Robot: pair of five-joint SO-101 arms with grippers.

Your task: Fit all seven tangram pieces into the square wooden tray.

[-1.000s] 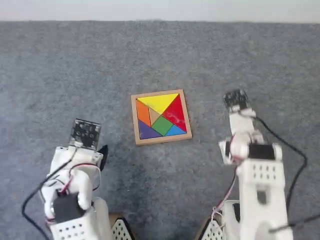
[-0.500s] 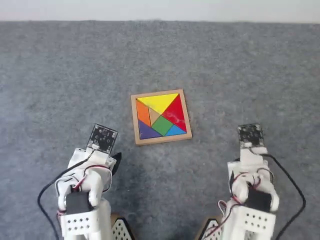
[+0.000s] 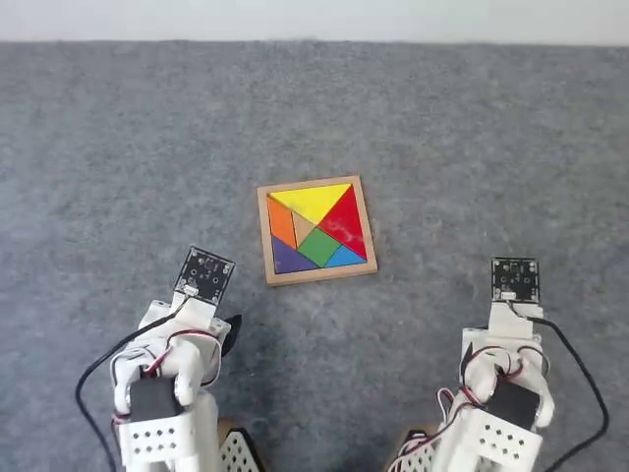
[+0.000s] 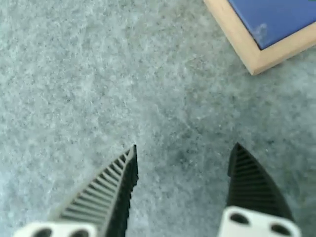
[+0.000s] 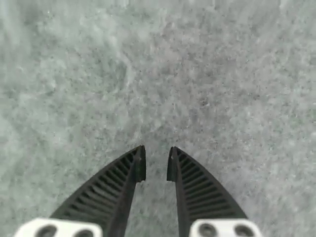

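The square wooden tray (image 3: 263,236) lies mid-table, and coloured tangram pieces cover its whole inside: yellow (image 3: 313,202), red (image 3: 346,224), orange (image 3: 281,225), green (image 3: 318,246), purple (image 3: 286,259), blue (image 3: 344,258) and a small tan one (image 3: 304,228). My left gripper (image 4: 185,148) hangs open over bare carpet, just short of the tray's near left corner (image 4: 254,59), where the purple piece (image 4: 276,19) shows. Its dark finger (image 3: 231,331) sticks out beside the left arm. My right gripper (image 5: 156,150) is shut to a narrow slit over carpet, holding nothing. The right arm (image 3: 506,364) sits folded at the near right.
Grey carpet (image 3: 147,147) covers the table around the tray. Both arm bases stand at the near edge, the left arm (image 3: 162,374) closer to the tray than the right. A pale wall strip (image 3: 314,18) runs along the far edge.
Both arms have drawn back toward the near edge. The right arm pulled back far from beside the tray and folded down. The tray and its pieces have not moved.
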